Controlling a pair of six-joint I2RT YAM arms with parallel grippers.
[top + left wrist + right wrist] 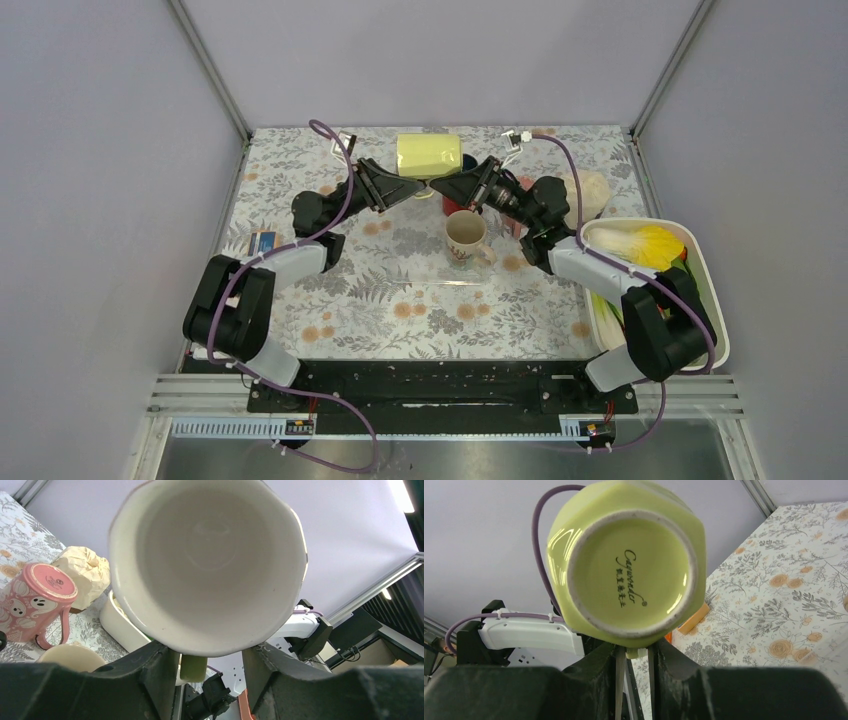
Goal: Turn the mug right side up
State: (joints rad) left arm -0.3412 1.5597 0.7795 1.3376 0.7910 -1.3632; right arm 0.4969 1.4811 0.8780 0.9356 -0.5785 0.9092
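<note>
Yellow-green mug (428, 155) held in the air on its side over the far middle of the table (400, 300), between the two arms. Its mouth faces the left wrist camera and shows a white, empty inside (207, 555). Its printed base (631, 577) faces the right wrist camera.

Left gripper (210, 655): fingers spread, the mug's handle (192, 667) lying between them against one finger, with a gap to the other. Right gripper (634, 652): fingers drawn close, pinching a small green part under the mug.

Below the grippers, a cream mug (466, 235) stands upright and empty. A pink ghost-print mug (42, 597) rests base up beside crumpled paper (85, 567). At right, a white tub (716, 300) holds a pale yellow leafy vegetable (640, 243).
</note>
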